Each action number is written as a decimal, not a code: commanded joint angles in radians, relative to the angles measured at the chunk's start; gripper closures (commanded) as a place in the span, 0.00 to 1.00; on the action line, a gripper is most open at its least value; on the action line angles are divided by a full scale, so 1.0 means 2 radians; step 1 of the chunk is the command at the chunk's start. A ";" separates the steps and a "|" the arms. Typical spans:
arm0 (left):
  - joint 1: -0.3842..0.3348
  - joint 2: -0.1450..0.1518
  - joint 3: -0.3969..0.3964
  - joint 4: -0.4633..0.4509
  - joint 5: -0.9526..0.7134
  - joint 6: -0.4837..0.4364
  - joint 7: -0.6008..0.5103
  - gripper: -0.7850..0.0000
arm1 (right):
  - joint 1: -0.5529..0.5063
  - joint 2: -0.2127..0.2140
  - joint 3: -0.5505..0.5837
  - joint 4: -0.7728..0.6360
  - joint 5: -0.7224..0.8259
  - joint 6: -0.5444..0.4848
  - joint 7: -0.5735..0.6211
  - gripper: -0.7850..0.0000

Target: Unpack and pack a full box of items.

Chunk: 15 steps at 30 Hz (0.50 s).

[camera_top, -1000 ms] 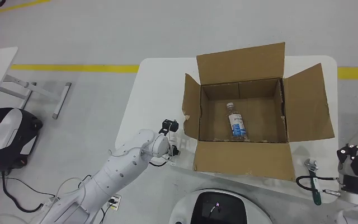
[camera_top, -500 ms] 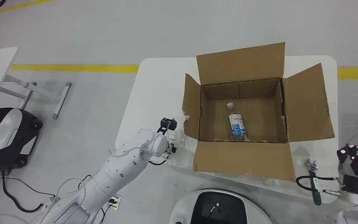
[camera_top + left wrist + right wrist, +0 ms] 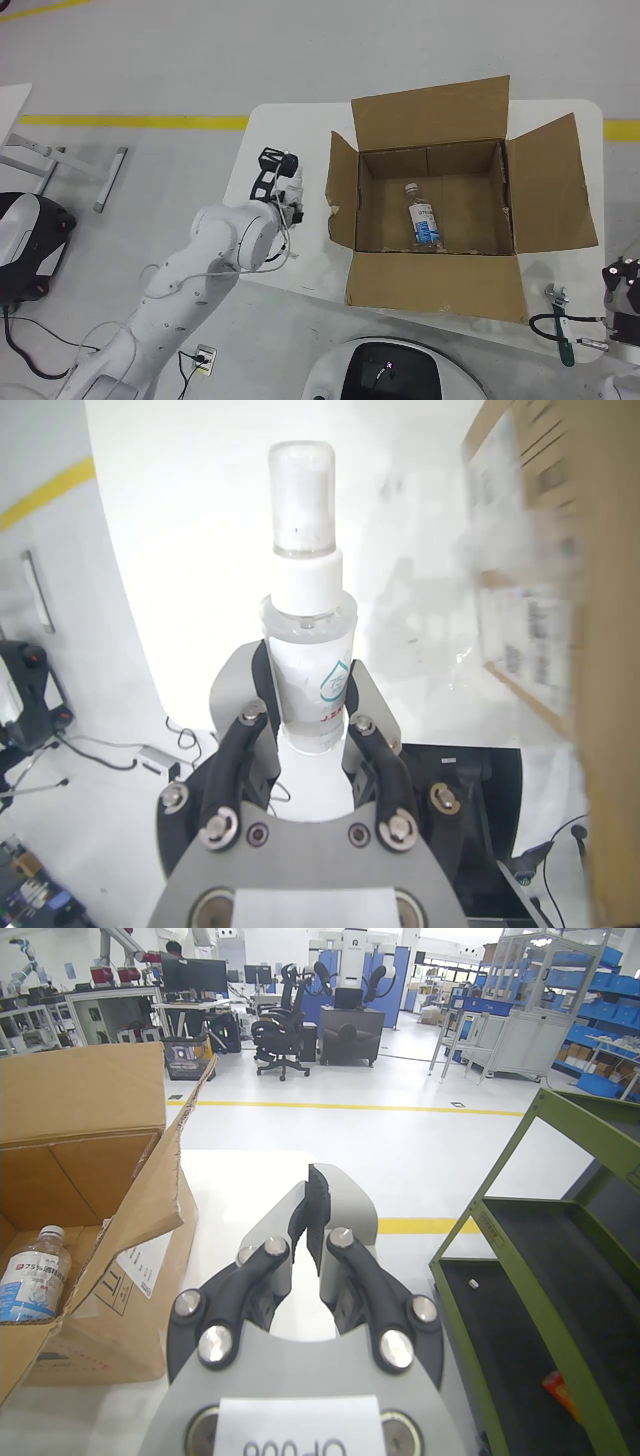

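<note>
Top view. The left gripper point(image 3: 290, 180) stood over the left part of the white table point(image 3: 262, 125), outside and just beside the left flap of the open brown cardboard box point(image 3: 435, 283). On the box floor lay a clear plastic bottle with a blue-and-white label point(image 3: 424, 218), cap towards the far wall. Whether the item in hand was leaving the box or bound for it could not be settled from this position.

Left wrist view. The jaws were clamped on a clear spray bottle with a white collar and a transparent cap point(image 3: 307, 615). The pads gripped the lower body close to the base, so most of the bottle projected beyond the fingertips. The box wall stood close alongside.

Right wrist view. The right gripper point(image 3: 312, 1188) was parked beside the right side of the box, near an olive-green metal cart point(image 3: 525, 1228). Its ribbed pads were drawn nearly together, with nothing between them.

Assessment. The low grip leaves a long unsupported length, so any swing should be slow. If the bottle goes into the box, it should be lifted above the left flap before crossing, then lowered clear of the lying bottle. If it goes onto the table, it should be set on its base well in from the edge. In either case the jaws should release only once the bottle is supported.
</note>
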 commanded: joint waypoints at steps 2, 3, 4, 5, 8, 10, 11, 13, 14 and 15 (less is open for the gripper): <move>-0.020 -0.001 -0.021 -0.032 -0.033 -0.009 0.004 1.00 | 0.000 0.000 0.000 0.000 0.000 0.000 0.000 1.00; -0.031 -0.001 -0.027 -0.042 -0.037 -0.014 0.004 1.00 | 0.000 0.000 0.000 0.000 0.000 0.000 0.000 1.00; -0.039 -0.001 -0.030 -0.049 -0.039 -0.016 0.004 1.00 | 0.000 0.000 0.000 0.000 0.000 0.000 0.000 1.00; -0.045 -0.001 -0.032 -0.053 -0.038 -0.018 0.003 1.00 | 0.000 0.000 0.000 0.000 0.000 0.000 0.000 1.00; -0.075 -0.003 -0.035 -0.070 -0.049 -0.019 0.003 1.00 | 0.000 0.000 0.000 0.000 0.000 0.000 0.000 1.00; -0.097 -0.005 -0.034 -0.077 -0.063 -0.019 0.006 1.00 | 0.000 0.000 0.000 0.000 0.000 0.000 0.000 1.00; -0.109 -0.006 -0.030 -0.078 -0.076 -0.020 0.010 1.00 | 0.000 0.000 0.000 0.000 0.000 0.000 0.000 1.00; -0.138 -0.010 -0.020 -0.073 -0.125 -0.025 0.029 1.00 | 0.000 0.000 0.000 0.000 0.000 0.000 0.000 1.00; -0.153 -0.012 -0.014 -0.067 -0.137 -0.029 0.037 1.00 | 0.000 0.000 0.000 0.000 0.000 0.000 0.000 1.00; -0.168 -0.014 -0.004 -0.063 -0.149 -0.035 0.044 1.00 | 0.000 0.000 0.000 0.000 0.000 0.000 0.000 1.00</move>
